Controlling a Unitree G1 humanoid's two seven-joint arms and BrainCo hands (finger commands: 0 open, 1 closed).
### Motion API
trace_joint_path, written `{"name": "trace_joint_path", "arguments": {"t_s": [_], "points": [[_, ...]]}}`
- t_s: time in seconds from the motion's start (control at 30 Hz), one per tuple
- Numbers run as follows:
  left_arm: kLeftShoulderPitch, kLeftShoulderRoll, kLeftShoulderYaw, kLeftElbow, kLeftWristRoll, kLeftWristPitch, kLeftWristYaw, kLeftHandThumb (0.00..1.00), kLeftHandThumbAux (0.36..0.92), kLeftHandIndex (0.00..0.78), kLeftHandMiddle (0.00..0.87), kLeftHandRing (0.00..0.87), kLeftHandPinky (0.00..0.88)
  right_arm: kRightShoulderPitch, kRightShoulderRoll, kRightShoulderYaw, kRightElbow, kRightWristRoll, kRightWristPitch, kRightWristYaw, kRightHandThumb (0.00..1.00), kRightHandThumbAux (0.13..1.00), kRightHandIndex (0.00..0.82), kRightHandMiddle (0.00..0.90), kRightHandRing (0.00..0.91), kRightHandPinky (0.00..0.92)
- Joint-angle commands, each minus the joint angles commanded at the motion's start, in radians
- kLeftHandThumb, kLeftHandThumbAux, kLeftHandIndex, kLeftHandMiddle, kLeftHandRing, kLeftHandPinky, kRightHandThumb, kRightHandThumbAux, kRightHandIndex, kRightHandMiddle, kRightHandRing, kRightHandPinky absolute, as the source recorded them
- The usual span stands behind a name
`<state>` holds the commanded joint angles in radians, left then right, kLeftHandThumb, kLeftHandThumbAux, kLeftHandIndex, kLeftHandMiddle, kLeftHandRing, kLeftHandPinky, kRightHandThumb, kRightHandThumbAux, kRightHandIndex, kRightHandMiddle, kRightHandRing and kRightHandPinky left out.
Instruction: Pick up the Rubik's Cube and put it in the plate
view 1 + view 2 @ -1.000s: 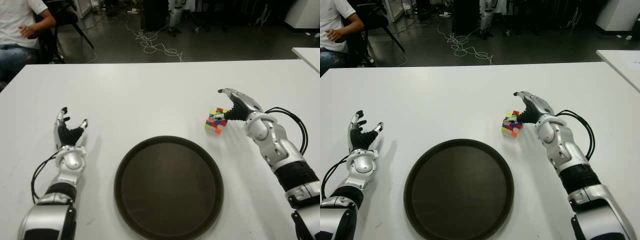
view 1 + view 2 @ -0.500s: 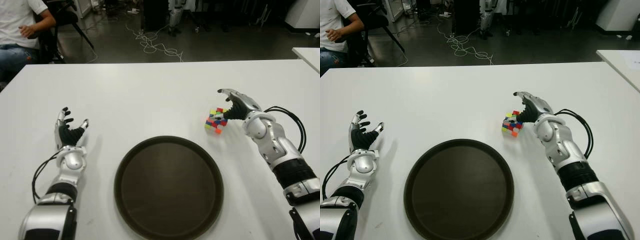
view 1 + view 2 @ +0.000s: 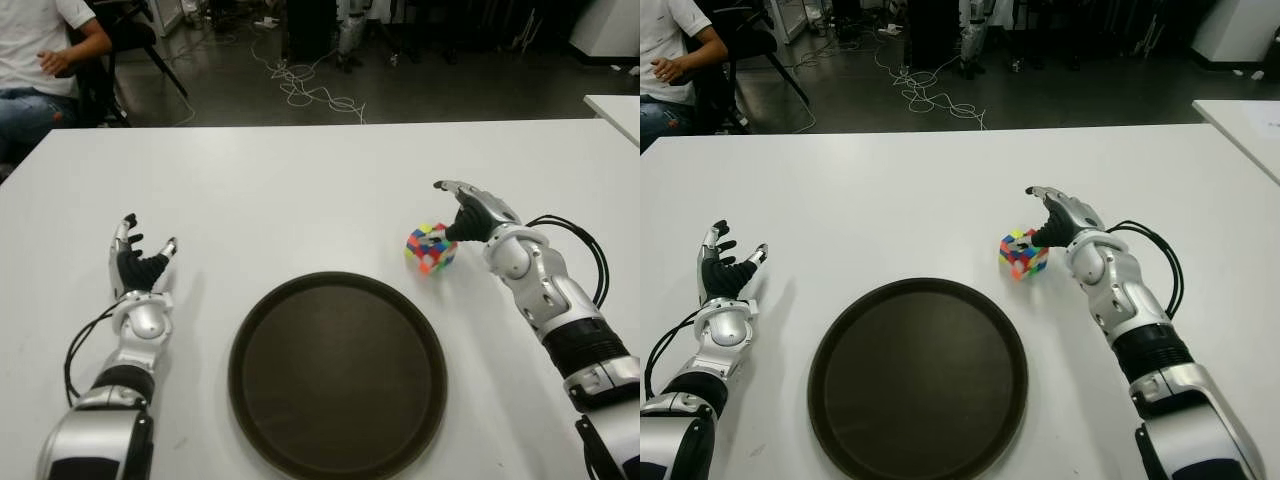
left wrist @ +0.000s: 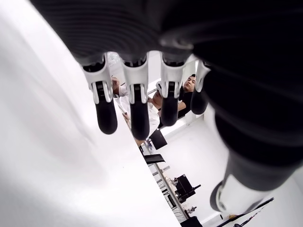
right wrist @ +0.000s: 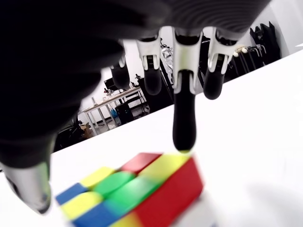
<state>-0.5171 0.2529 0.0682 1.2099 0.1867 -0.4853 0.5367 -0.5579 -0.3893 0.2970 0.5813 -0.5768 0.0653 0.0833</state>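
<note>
The Rubik's Cube (image 3: 431, 248) stands tilted on the white table (image 3: 300, 190), just beyond the right rim of the dark round plate (image 3: 238, 345), which holds nothing. My right hand (image 3: 447, 212) is right beside the cube on its right, fingers extended over it. In the right wrist view one fingertip (image 5: 183, 137) touches the cube's (image 5: 142, 189) top edge and the thumb stays apart, so there is no closed grasp. My left hand (image 3: 140, 255) shows idle to the left of the plate, with its fingers (image 4: 137, 113) spread and nothing in them.
A seated person (image 3: 40, 60) is beyond the table's far left corner. Cables (image 3: 310, 90) lie on the floor behind. Another white table (image 3: 615, 105) shows at the right edge. The table's far edge runs across the top.
The cube has turned nearly in place and shows different faces. The right hand has edged left and down a little. The left hand is unchanged.
</note>
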Motion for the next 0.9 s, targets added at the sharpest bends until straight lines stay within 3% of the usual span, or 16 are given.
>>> {"name": "trace_joint_path", "arguments": {"t_s": [0.23, 0.33, 0.4, 0.5, 0.63, 0.9], "points": [[-0.001, -0.001, -0.005, -0.001, 0.005, 0.000, 0.008, 0.003, 0.765, 0.099, 0.133, 0.146, 0.160, -0.012, -0.005, 0.016, 0.025, -0.008, -0.020, 0.003, 0.000, 0.651, 0.000, 0.571, 0.730, 0.618], [0.000, -0.002, -0.008, -0.005, 0.009, -0.007, 0.012, 0.009, 0.764, 0.105, 0.147, 0.163, 0.197, -0.020, -0.005, 0.032, 0.048, -0.018, -0.039, -0.007, 0.000, 0.660, 0.000, 0.519, 0.716, 0.564], [0.001, -0.002, -0.010, -0.007, 0.011, -0.013, 0.013, 0.016, 0.768, 0.109, 0.156, 0.177, 0.225, -0.024, -0.006, 0.040, 0.058, -0.022, -0.050, -0.013, 0.000, 0.664, 0.000, 0.506, 0.714, 0.583], [0.001, -0.002, -0.012, -0.008, 0.013, -0.018, 0.014, 0.025, 0.770, 0.114, 0.166, 0.197, 0.268, -0.028, -0.006, 0.045, 0.067, -0.023, -0.058, -0.017, 0.000, 0.661, 0.000, 0.517, 0.725, 0.639], [0.001, -0.001, -0.015, -0.006, 0.017, -0.016, 0.014, 0.013, 0.749, 0.105, 0.150, 0.177, 0.221, -0.034, -0.006, 0.052, 0.076, -0.023, -0.060, -0.019, 0.000, 0.651, 0.000, 0.578, 0.751, 0.707], [0.001, -0.003, -0.014, -0.007, 0.016, -0.007, 0.016, 0.001, 0.740, 0.101, 0.150, 0.169, 0.215, -0.044, -0.007, 0.072, 0.089, -0.029, -0.059, -0.021, 0.000, 0.646, 0.000, 0.584, 0.772, 0.741]]}}
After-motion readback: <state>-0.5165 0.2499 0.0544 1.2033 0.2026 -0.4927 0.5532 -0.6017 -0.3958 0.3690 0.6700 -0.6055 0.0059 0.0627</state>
